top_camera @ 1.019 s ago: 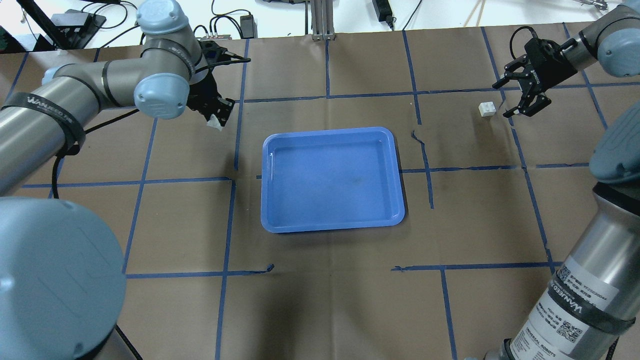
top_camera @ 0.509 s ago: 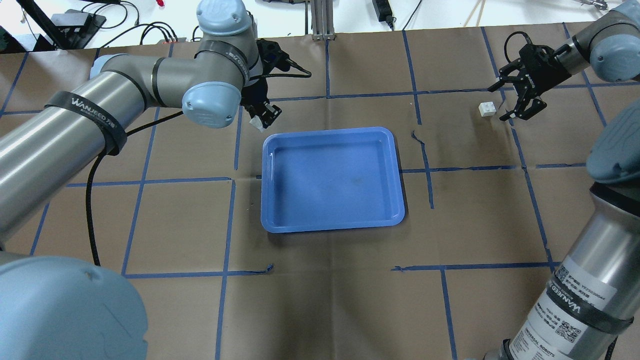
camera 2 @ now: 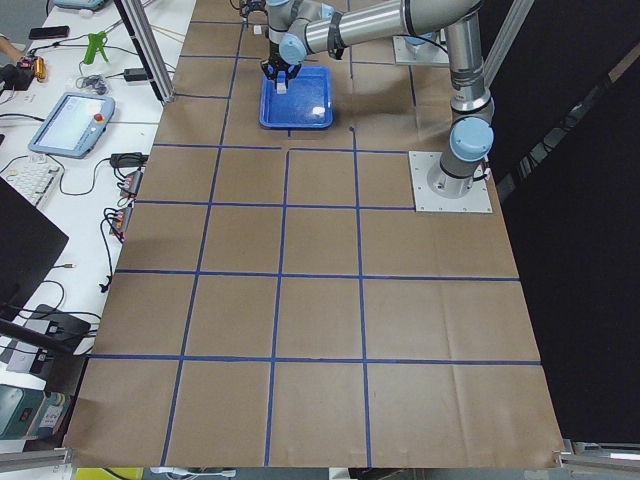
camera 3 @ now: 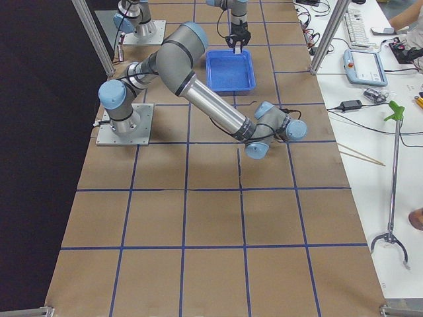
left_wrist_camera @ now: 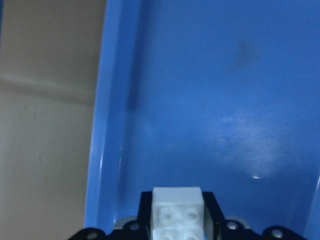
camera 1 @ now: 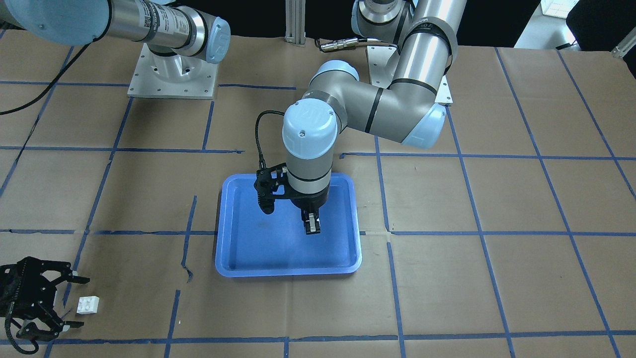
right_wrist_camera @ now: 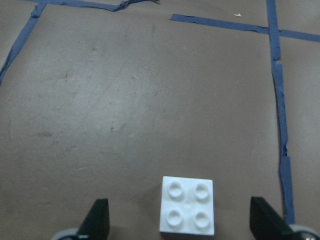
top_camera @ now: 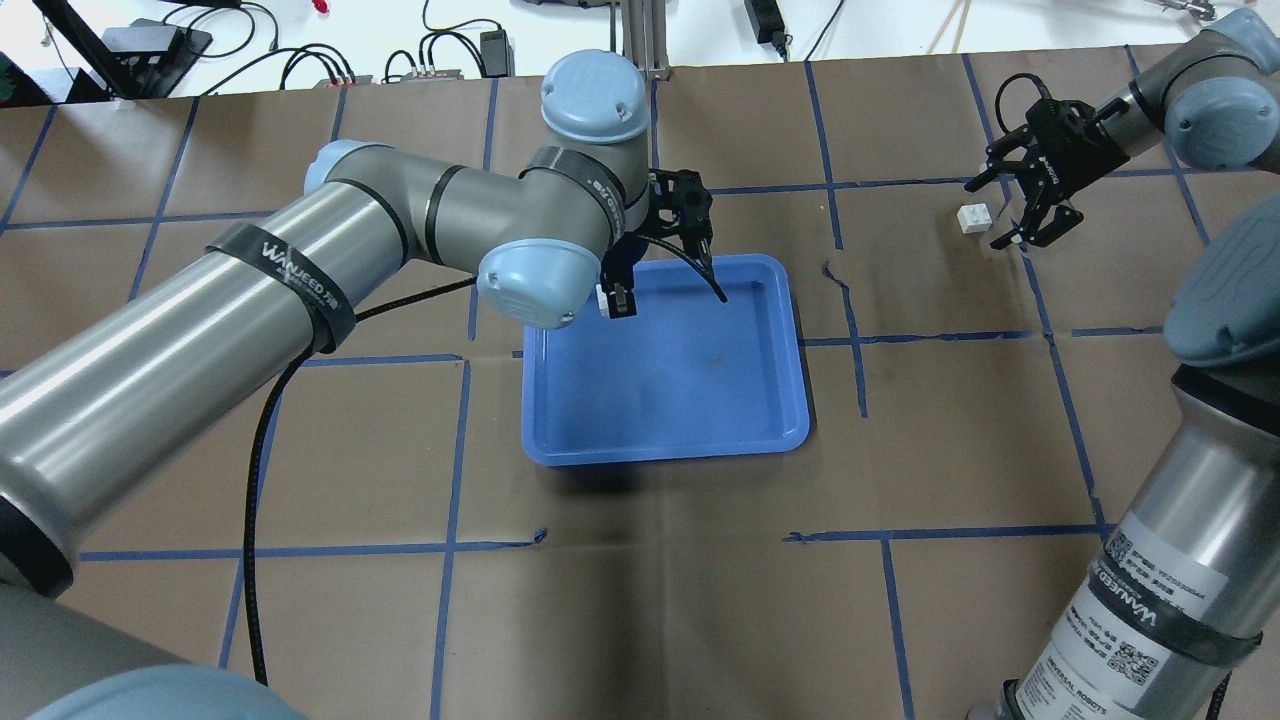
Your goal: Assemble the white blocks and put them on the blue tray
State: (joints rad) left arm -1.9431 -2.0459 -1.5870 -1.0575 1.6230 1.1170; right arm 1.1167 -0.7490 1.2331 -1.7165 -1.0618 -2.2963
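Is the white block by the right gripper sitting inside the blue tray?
No, that white block rests on bare brown paper, well away from the blue tray.

L gripper (top_camera: 617, 300), clamped on white block (left_wrist_camera: 177, 210), has swung right, from well left of blue tray (top_camera: 790, 400) to over its far-left part. R gripper (top_camera: 990, 213), fingers spread, edged left twd loose block (top_camera: 973, 217), now just beside it.

On my feeds the table wears brown paper (top_camera: 650, 620) gridded with blue tape (top_camera: 350, 549). A white side bench (camera 3: 370, 139) carries a teach pendant (camera 2: 68, 122), a keyboard (camera 3: 355, 26) and cables (camera 2: 125, 215). Black backdrop (camera 2: 590, 200) opposite. Aluminium post (camera 3: 91, 33) at table edge. Lighting even.
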